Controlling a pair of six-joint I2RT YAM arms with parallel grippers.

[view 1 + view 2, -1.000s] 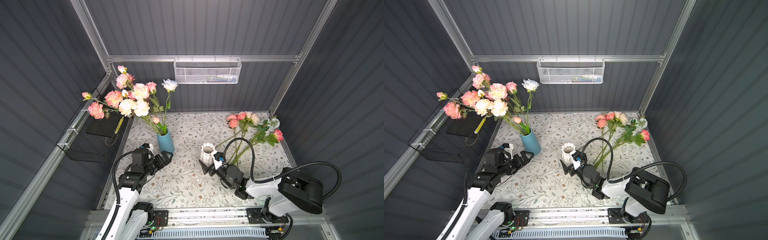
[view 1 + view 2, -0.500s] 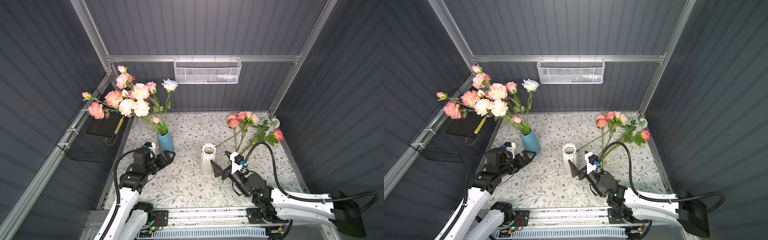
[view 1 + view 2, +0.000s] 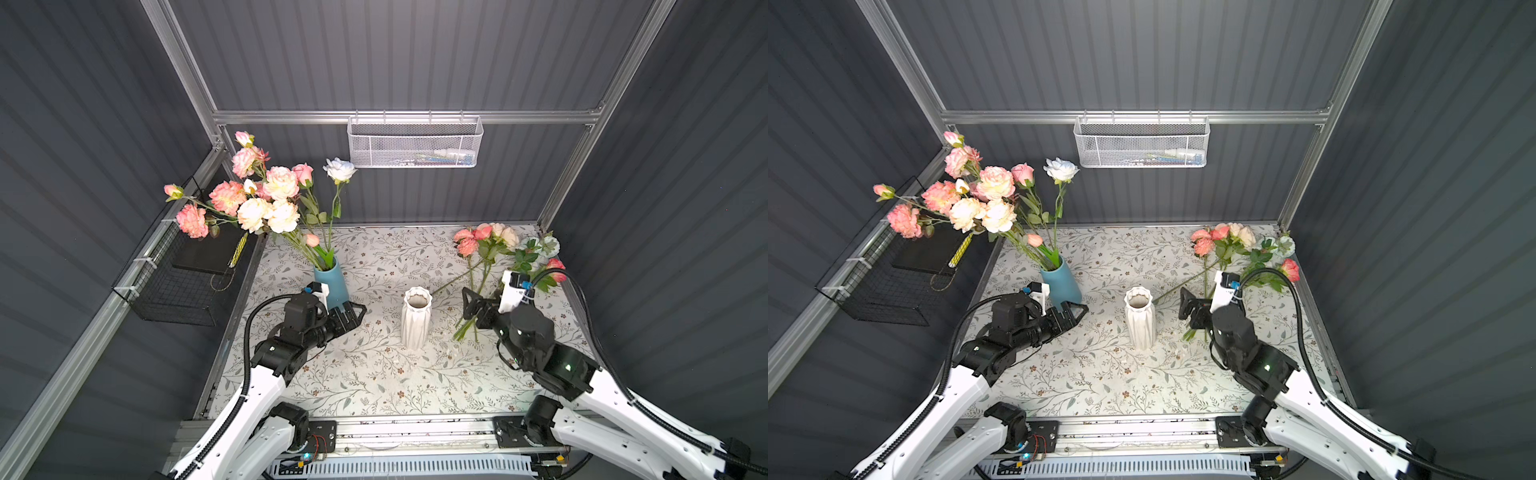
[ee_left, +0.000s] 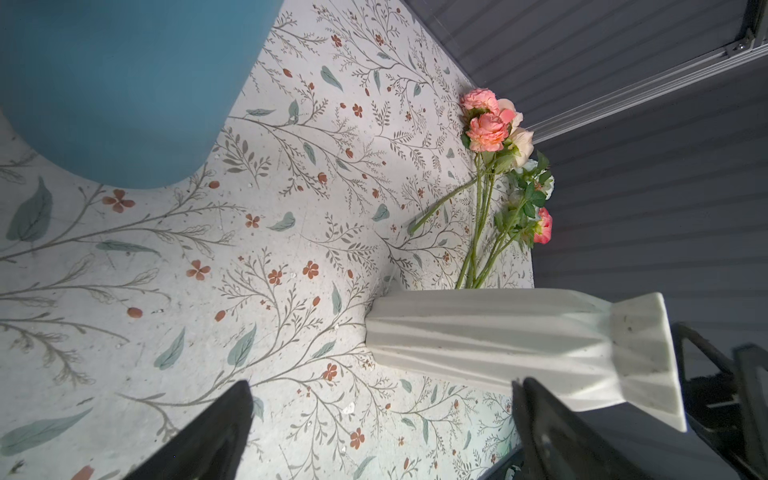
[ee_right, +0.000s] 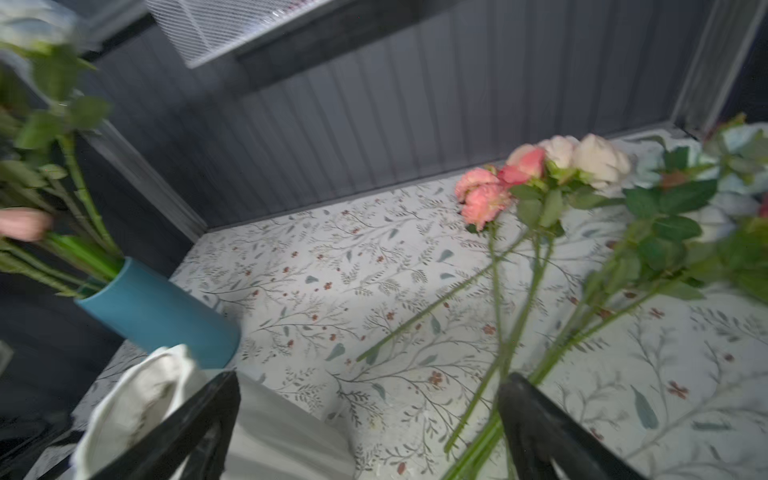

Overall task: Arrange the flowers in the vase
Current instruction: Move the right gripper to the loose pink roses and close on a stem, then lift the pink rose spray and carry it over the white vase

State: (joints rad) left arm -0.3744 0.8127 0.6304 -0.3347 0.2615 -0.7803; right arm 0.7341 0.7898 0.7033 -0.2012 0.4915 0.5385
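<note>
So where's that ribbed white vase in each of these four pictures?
A top view: white vase in the middle, right of the blue vase.
A top view: white vase, same place beside the blue vase.
Left wrist: white vase appears turned sideways, loose flowers beyond it.
Right wrist: white vase blurred, close to the camera.
Shared landmark: the blue vase, in all four.
</note>
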